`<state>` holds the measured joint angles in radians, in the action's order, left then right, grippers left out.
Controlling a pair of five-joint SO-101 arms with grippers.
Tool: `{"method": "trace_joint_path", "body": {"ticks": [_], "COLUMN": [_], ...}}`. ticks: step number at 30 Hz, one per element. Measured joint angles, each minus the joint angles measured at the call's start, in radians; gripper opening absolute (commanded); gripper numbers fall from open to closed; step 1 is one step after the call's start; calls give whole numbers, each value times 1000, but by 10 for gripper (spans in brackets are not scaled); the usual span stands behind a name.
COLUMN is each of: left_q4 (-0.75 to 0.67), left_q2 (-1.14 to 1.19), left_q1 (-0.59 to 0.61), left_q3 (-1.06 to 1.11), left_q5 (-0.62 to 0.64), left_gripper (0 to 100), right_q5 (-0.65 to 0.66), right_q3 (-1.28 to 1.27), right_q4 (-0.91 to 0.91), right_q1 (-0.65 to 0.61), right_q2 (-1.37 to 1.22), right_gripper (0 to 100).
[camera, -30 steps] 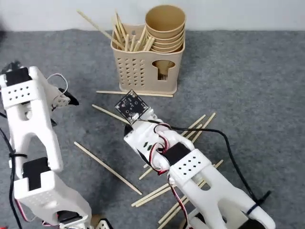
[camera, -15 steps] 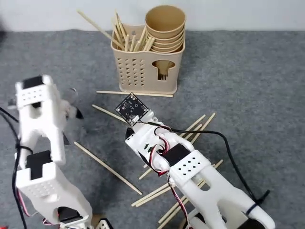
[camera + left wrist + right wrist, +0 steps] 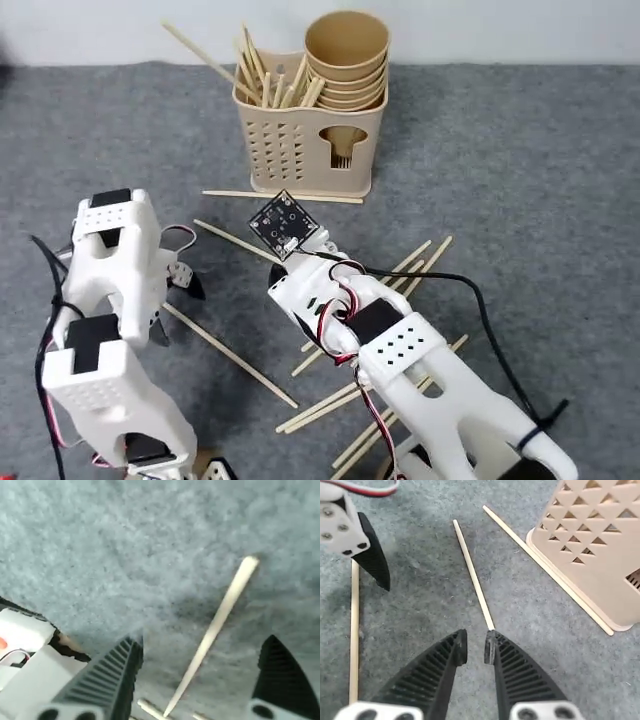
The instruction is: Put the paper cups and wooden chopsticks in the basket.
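The paper cups [image 3: 347,55] sit stacked in one side of the basket [image 3: 300,150]. A bunch of chopsticks [image 3: 262,80] stands in the other side. The basket is out ahead of your right pincer [image 3: 476,636], a little off to one side. More sticks lie loose on the grey carpet [image 3: 520,170].

One thin stick [image 3: 472,580] lies straight ahead of your right pincer. Its near end is right at the tip of one finger. That pincer is open only a crack and holds nothing. A second stick [image 3: 547,567] lies farther out, along the foot of the basket.

Your left pincer [image 3: 202,641] is open wide and holds nothing. A long stick [image 3: 220,617] lies on the carpet between its two fingers and touches neither one.

A pile of loose sticks [image 3: 400,275] lies behind the right pincer. The arm covers part of the pile.

From high up, a small black board [image 3: 283,222] partly hides the right pincer's tips. The right wrist view lets you see the crack between them. It also shows one black finger [image 3: 372,560] of the left pincer, ahead and off to the side, just beside the long stick. The left wrist view shows you the wide gap and the stick inside it, which the arm partly hides from high up.
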<state>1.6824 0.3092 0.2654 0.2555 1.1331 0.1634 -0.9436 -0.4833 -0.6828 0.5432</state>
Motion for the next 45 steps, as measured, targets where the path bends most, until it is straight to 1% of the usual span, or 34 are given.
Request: {"method": "trace_joint_path", "body": {"ticks": [7, 10, 14, 20, 25, 31, 35, 38, 40, 42, 45], "left_q4": [-43, -43, -49, -55, -54, -60, -58, -21, 5, 17, 28], "left_q2": [48, 69, 78, 81, 132, 140, 140, 140, 141, 141, 147], "left_q1": [-61, -77, -81, -104, -98, -95, -95, -95, -95, -95, -91], "left_q3": [25, 23, 20, 20, 38, -18, -123, -265, -407, -580, -873], "left_q5": [0, 3, 3, -8, -8, -6, -6, -6, -9, -38, -155], "left_gripper": [348, 318, 222, 10, 13, 13, 13, 13, 13, 13, 13], "right_q5": [0, 0, 0, 0, 0, 0, 0, 0, 0, 0, 0], "right_q3": [0, 0, 0, 0, 0, 0, 0, 0, 0, 0, 0], "right_q4": [0, 0, 0, 0, 0, 0, 0, 0, 0, 0, 0], "right_q1": [0, 0, 0, 0, 0, 0, 0, 0, 0, 0, 0], "right_q2": [0, 0, 0, 0, 0, 0, 0, 0, 0, 0, 0], "right_gripper": [79, 79, 79, 79, 79, 79, 79, 79, 79, 79, 79]}}
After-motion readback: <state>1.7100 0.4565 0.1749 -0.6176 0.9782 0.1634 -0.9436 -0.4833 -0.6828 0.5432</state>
